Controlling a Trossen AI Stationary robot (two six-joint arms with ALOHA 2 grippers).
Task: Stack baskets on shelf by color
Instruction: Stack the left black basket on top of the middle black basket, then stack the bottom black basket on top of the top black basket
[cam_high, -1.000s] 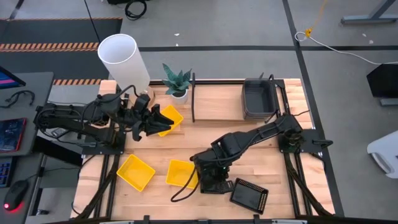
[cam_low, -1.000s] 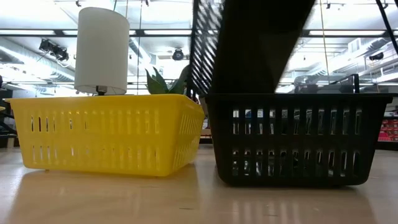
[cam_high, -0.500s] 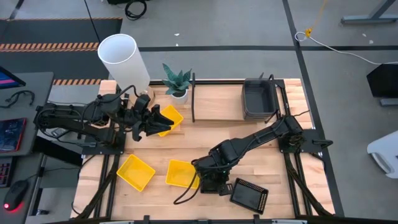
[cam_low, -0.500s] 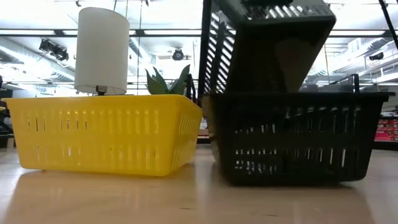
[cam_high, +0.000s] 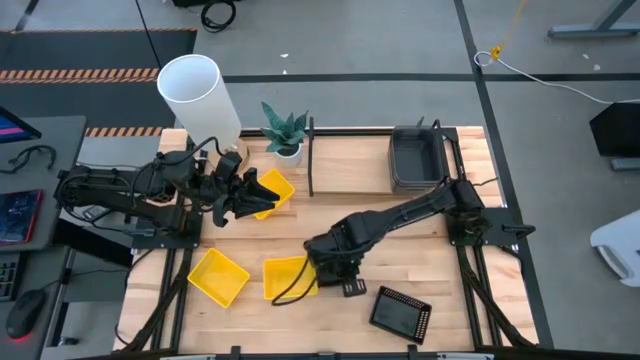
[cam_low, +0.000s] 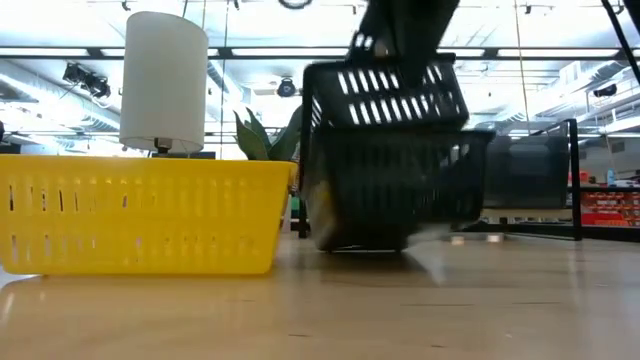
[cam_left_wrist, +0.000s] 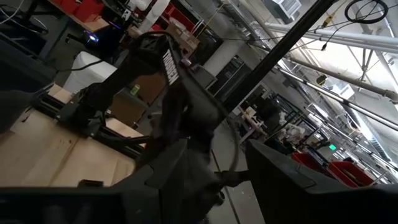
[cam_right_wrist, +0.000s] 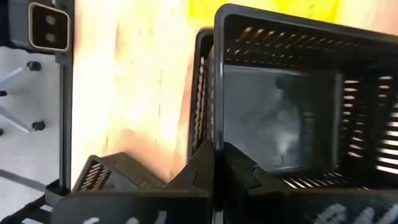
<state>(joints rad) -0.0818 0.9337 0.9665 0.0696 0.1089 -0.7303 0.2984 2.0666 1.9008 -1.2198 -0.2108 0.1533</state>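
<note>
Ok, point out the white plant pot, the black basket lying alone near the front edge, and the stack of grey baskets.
white plant pot (cam_high: 289, 153), high view, on its rim.
black basket (cam_high: 401, 311), high view, on its perforated base.
grey baskets (cam_high: 418, 158), high view, on the top one's floor.

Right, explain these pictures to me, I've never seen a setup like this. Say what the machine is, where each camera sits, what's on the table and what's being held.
The machine is two dark robot arms fixed at a wooden table, each ending in two fingers. One picture looks straight down from above, one looks level across the tabletop, and one comes from a camera on each wrist.

The right gripper has its fingers shut on the rim of a black basket, lifted off the table. The left gripper waits by a yellow basket.

Also on the table are two more yellow baskets, two more black baskets, a small plant and a tall white cylinder. Grey baskets sit on the shelf.
</note>
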